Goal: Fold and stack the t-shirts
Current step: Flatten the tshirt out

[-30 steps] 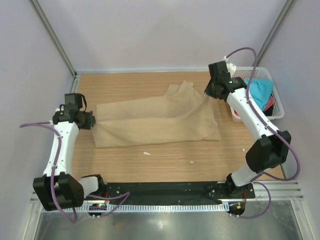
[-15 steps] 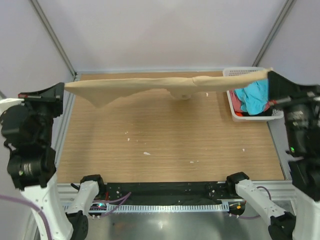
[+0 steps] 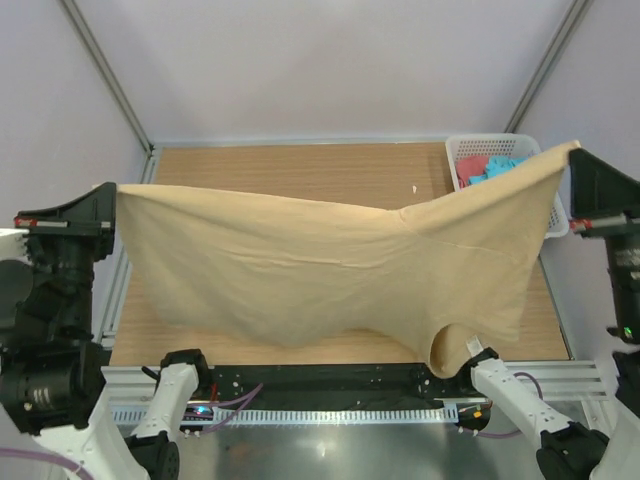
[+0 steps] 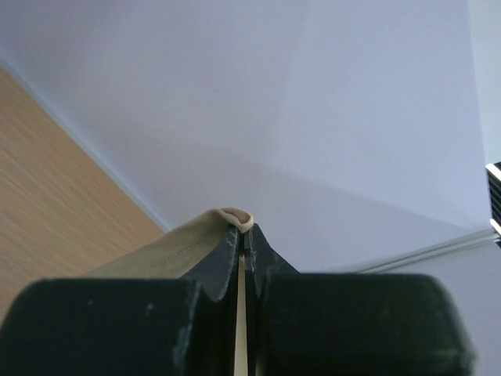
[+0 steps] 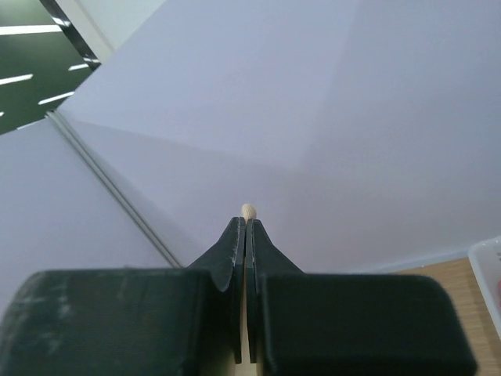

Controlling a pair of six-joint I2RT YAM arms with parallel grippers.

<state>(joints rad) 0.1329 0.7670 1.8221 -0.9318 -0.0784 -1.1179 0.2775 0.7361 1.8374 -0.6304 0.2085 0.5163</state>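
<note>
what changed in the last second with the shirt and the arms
Both arms rose and spread apart, lifting the tan t-shirt off the table. It now hangs stretched between the left gripper and right gripper, each shut on an edge throughout. The white basket with the turquoise and red shirts stayed at the far right.

We see the tan-beige t-shirt [image 3: 300,265] spread wide in mid-air above the desk [image 3: 300,160], its top corners pinched in the left pincer [image 3: 112,188] and the right pincer [image 3: 574,148], with the neck opening sagging at lower right. The turquoise t-shirt [image 3: 500,165] and the coral-red t-shirt [image 3: 466,172] lie crumpled in the white basket [image 3: 470,145].
</note>
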